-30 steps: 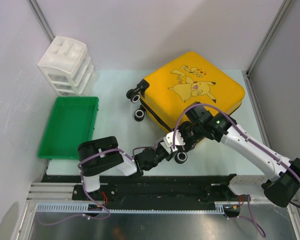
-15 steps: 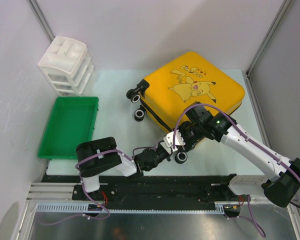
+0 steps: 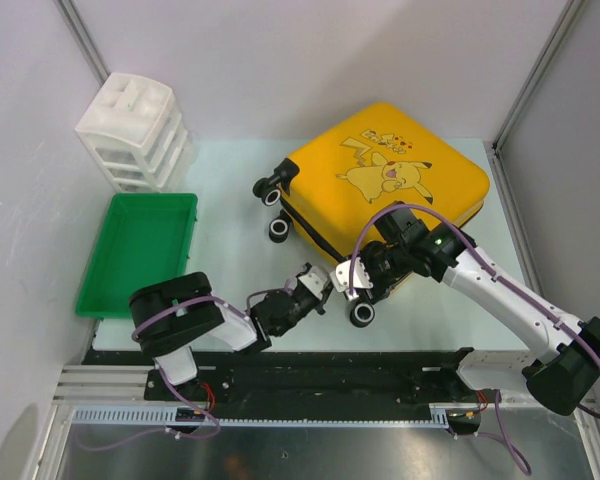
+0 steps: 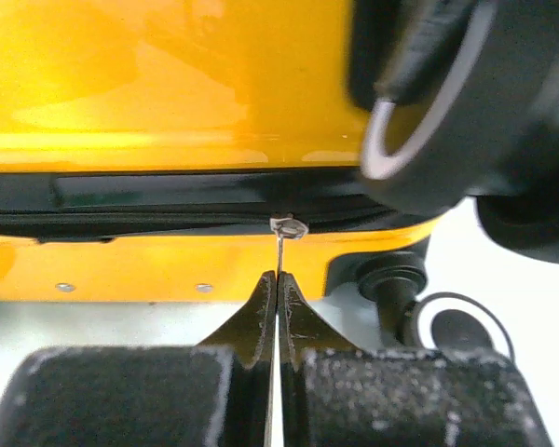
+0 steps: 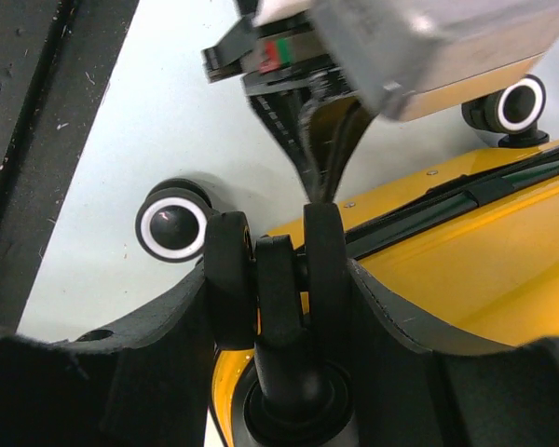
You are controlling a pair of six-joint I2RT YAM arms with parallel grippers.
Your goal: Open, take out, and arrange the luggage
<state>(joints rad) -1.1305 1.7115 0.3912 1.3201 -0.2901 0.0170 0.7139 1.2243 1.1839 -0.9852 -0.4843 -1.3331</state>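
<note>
The yellow luggage (image 3: 385, 170) lies flat at the back right of the table, Pikachu print up and zipped closed. Its black zipper band (image 4: 168, 200) crosses the left wrist view. My left gripper (image 4: 278, 279) is shut on the thin metal zipper pull (image 4: 285, 226) at the near side. In the top view the left gripper (image 3: 313, 281) sits just left of the near corner wheel (image 3: 361, 313). My right gripper (image 5: 278, 303) is clamped round a black twin wheel (image 5: 228, 270), with one finger (image 5: 405, 345) against each side. The right gripper (image 3: 365, 275) reaches in from the right.
A green tray (image 3: 140, 250) lies at the left, with a white drawer unit (image 3: 135, 130) behind it. Two more wheels (image 3: 270, 190) stick out at the suitcase's left corner. Metal frame posts and walls close in the table on both sides.
My left gripper has shut on the zipper pull and drawn back to the left, away from the near corner. The right arm and the suitcase stay where they were.
</note>
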